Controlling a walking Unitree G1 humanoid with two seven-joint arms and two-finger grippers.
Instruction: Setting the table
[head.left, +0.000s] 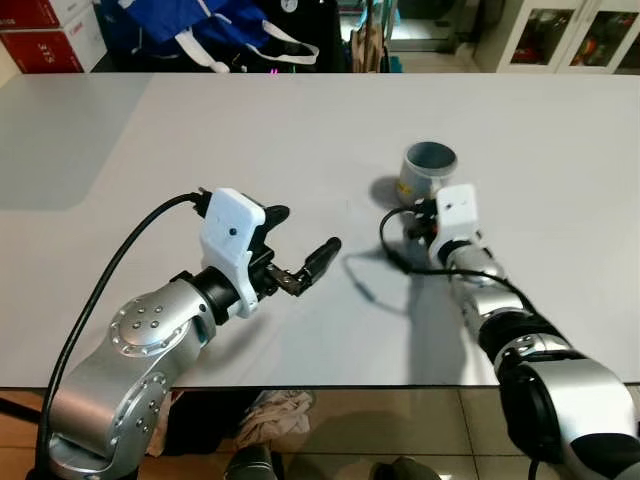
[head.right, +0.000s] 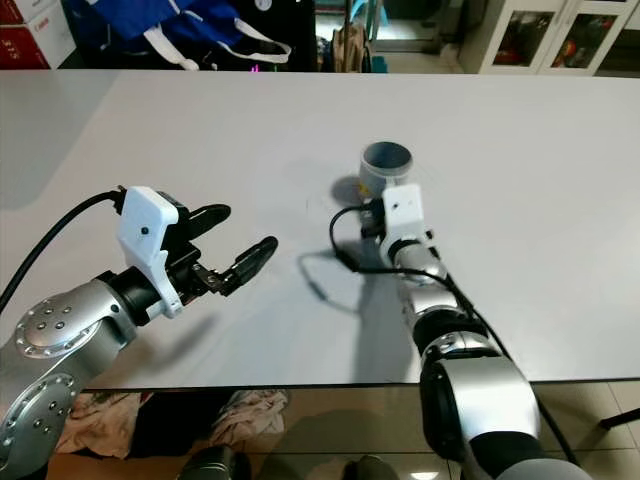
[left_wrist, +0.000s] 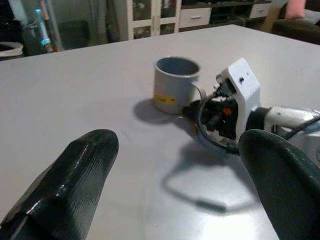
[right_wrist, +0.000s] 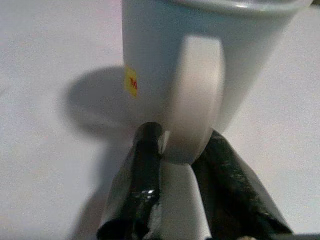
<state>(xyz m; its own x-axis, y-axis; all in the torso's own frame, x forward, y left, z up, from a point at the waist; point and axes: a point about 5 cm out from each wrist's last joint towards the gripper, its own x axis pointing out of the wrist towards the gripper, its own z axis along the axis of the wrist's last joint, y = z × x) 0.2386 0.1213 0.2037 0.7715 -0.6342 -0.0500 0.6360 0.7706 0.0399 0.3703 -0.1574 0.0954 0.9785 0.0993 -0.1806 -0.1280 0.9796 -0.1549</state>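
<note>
Right hand (right_wrist: 172, 150) is clenched on the handle of the upright grey mug (head.left: 429, 170), centre-right on the counter (head.left: 150, 140); left hand (head.left: 300, 245), released, hovers lower left

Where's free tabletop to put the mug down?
Bare table lies beyond the mug to the far edge, and left of it past the open left gripper. It is crowded where the right gripper pinches the mug's handle.

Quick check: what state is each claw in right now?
Left claw: open, holding nothing, above the table.
Right claw: closed on the handle of the grey mug.
</note>
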